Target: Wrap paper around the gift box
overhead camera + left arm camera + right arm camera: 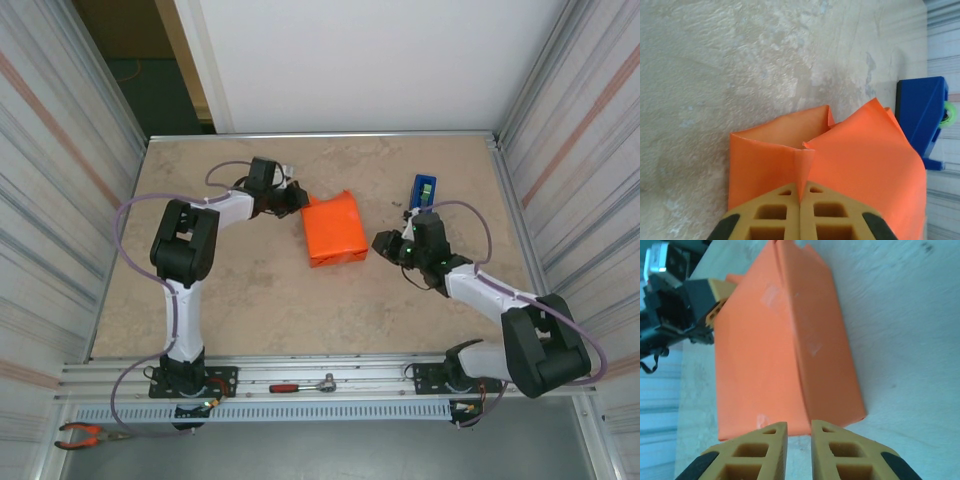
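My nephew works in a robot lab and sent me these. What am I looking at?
These are two robot arms bolted to a table's near edge, each ending in a two-finger gripper. The wide picture comes from a camera above and behind them; the other two come from cameras on the wrists, so each arm's own tan fingers show at the bottom. On the table lies a parcel wrapped in orange paper, with a blue tape dispenser off to its right. The left gripper pinches a paper flap at one end; the right gripper sits at the other end, slightly open, holding nothing.
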{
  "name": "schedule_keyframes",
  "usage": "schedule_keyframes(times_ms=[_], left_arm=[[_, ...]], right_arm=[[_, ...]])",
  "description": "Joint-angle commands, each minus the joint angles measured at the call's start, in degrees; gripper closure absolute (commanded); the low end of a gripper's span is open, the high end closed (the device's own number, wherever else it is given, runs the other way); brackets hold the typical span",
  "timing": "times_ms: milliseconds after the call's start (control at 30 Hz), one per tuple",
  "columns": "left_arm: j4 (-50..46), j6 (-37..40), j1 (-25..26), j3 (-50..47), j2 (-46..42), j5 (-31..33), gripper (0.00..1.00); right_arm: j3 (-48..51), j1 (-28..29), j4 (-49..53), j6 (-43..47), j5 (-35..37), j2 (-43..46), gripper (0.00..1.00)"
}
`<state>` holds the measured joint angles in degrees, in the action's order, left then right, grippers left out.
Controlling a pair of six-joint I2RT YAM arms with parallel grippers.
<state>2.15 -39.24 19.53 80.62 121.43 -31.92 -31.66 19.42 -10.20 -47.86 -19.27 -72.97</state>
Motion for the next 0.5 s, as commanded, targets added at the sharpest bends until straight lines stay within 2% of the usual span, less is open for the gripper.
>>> schedule_keyframes(times_ms=[0,67,200,267,467], left_arm=[[4.3,0.4,0.2,2.4,-0.9,-2.3,1.00],[6.8,0.3,0.2,1.8,-3.3,-2.2,1.00],[14.2,0.0,0.5,-1.4,-7.8,-1.9,1.00],[17.6,0.9,0.9,-3.7,-10.2,-1.4,1.00],[28.1,6.9,3.0,-12.0,-16.4,-1.7,1.00]], right_arm=[[-3.5,-2.2,4.7,2.7,-3.0,1.5,0.78],[-5.1,-3.4,5.9,3.2,-3.6,1.4,0.68],[-7.9,-4.9,6.6,3.8,-5.2,0.7,0.37],[-9.3,-5.1,6.8,4.0,-5.9,0.1,0.28],[-11.1,-5.0,4.0,4.9,-8.6,-1.3,0.17]])
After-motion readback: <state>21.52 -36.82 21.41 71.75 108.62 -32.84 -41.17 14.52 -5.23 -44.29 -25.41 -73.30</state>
